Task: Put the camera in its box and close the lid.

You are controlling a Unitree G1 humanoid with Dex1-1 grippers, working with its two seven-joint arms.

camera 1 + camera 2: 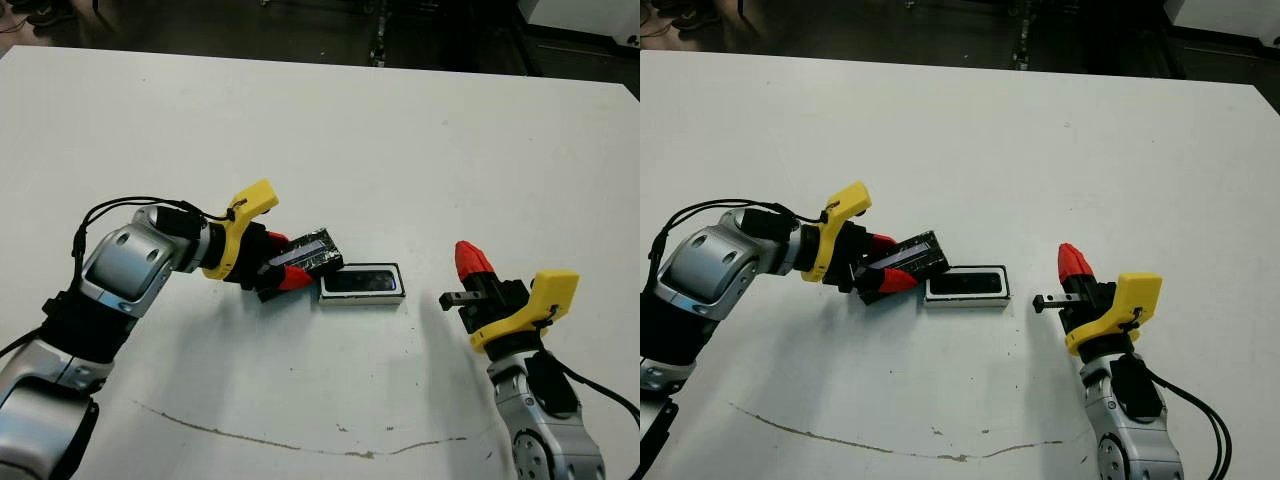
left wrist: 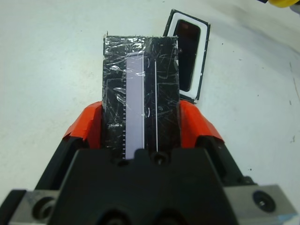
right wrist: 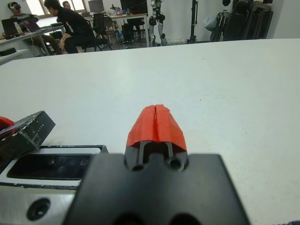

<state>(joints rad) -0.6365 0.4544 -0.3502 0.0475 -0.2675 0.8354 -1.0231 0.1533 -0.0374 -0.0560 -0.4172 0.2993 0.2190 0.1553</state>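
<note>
Black and glossy, the lid (image 1: 307,254) sits clamped between the red fingers (image 2: 89,124) of the left end effector (image 1: 283,264), tilted up off the white counter (image 1: 400,140) with its pale strip running lengthwise straight out from the fingers. Its free end reaches toward the box (image 1: 361,283), which lies flat on the counter just beside that end on the robot's right, with the two seeming to touch or nearly so at the near corner. The camera (image 1: 358,280) already rests inside the box, dark face up, framed by the white lining. The box's long axis runs left to right across the counter, while the lid's long axis slants at an angle to it, so the lid looks to need carrying to the right, turning to match the box and levelling before it can drop over the rim. The left arm is plainly the nearer one and already holds the part. The right end effector (image 1: 467,264) stands apart on the far side of the box, its red fingers pressed together on nothing, pointing away from the robot. It could steady the box if the lid pushes it along.
</note>
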